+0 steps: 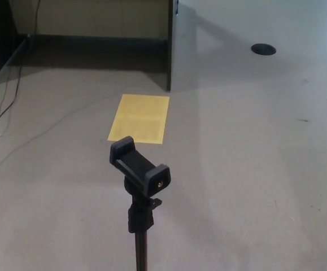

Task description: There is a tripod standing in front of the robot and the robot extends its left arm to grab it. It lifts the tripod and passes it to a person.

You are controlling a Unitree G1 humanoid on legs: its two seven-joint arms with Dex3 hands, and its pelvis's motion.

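Observation:
A black tripod [140, 186] stands upright at the bottom centre of the head view. Its top carries a phone clamp with nothing in it, tilted and running from upper left to lower right. The pole below the clamp runs down out of the picture, so the legs are hidden. Neither of my hands shows, and no person is in view.
A yellow sheet [140, 118] lies flat on the grey carpet beyond the tripod. Behind it a dark desk panel [169, 45] stands upright, with a cable [11, 101] trailing across the floor at the left. A round dark floor port [263, 49] sits at the upper right.

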